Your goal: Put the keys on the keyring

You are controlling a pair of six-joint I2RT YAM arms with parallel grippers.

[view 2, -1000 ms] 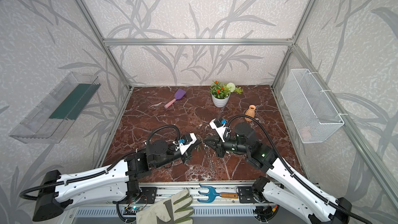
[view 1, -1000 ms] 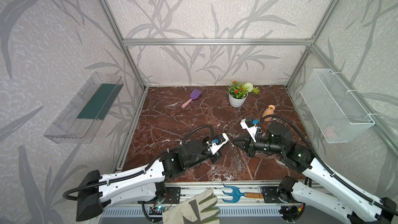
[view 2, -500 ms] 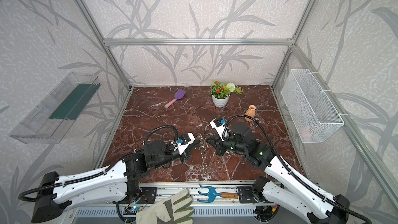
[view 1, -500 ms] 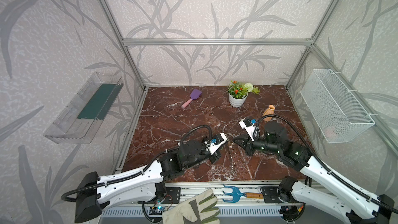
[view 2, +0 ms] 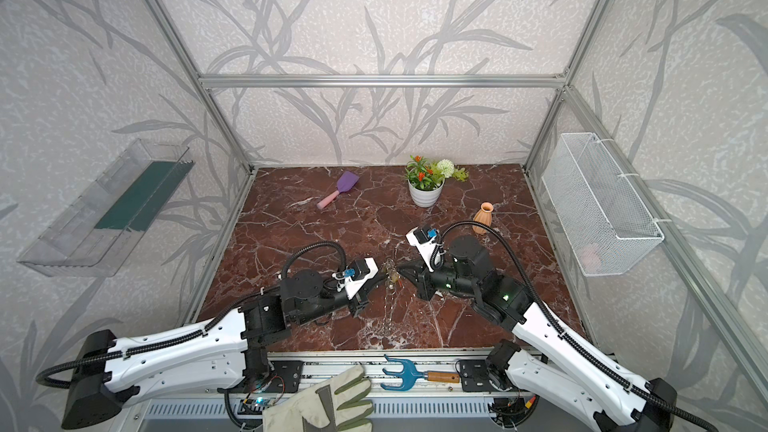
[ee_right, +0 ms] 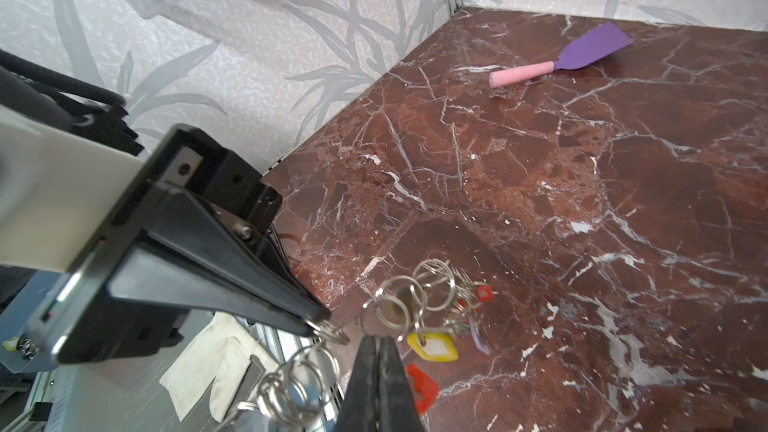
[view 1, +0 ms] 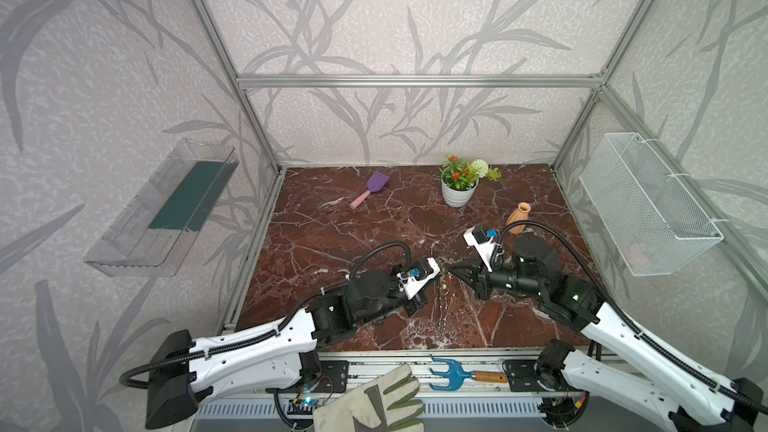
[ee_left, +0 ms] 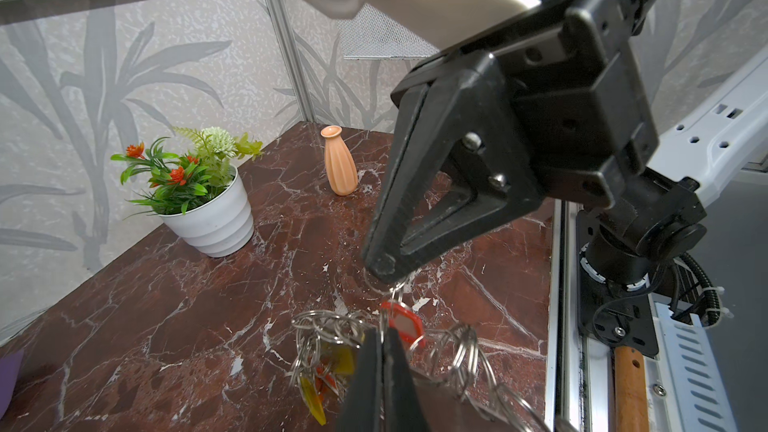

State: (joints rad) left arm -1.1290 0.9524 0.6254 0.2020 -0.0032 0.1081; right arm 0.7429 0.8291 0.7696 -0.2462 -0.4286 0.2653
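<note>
Both grippers meet tip to tip above the front middle of the marble table [view 1: 332, 243]. The left gripper [view 1: 439, 275] [ee_right: 322, 322] is shut on a silver ring of the keyring [ee_right: 332, 332]. The keyring's grey band [ee_left: 440, 401] and its rings [view 1: 441, 309] [view 2: 386, 313] dangle below. The right gripper [view 1: 452, 270] [ee_left: 382, 272] is shut on the silver loop [ee_left: 395, 286] of a red key [ee_left: 405, 322] [ee_right: 424, 384]. Hanging among the rings are yellow keys [ee_right: 432, 344] [ee_left: 343, 361], another red key [ee_right: 482, 292] and a lilac one [ee_right: 478, 338].
A purple spatula [view 1: 370, 191], a potted plant [view 1: 459, 187] and an orange vase [view 1: 518, 216] stand farther back. A wire basket [view 1: 648, 205] hangs on the right wall, a clear tray [view 1: 166, 209] on the left. A blue hand rake [view 1: 453, 374] and a glove [view 1: 374, 405] lie beyond the front edge.
The right arm shifted slightly left and back again. Both grippers stay shut, tip to tip, with the rings hanging between them.
</note>
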